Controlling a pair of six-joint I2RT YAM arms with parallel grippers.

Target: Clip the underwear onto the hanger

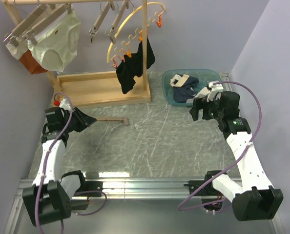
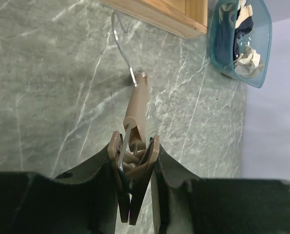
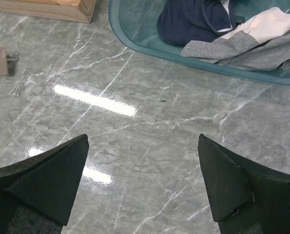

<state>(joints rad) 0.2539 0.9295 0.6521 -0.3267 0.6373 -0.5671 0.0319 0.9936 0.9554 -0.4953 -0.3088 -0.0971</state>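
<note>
Underwear (image 3: pixel 194 22) — soft, limp, light — lies bunched in the basin (image 3: pixel 135 41) at 1 o'clock on the table (image 1: pixel 150 141); grasp its waistband with the spread right hand (image 3: pixel 143 141), while the left hand (image 2: pixel 135 146) pinches the stiff hanger (image 2: pixel 137 105) by its clip end.

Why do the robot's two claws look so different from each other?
The left gripper is squeezed shut on the clip end of the hanger, but the right gripper is wide open and holds nothing. The left gripper sits at the left of the table, while the right gripper is close to the blue tub with the underwear inside. Both have two dark fingers.
</note>
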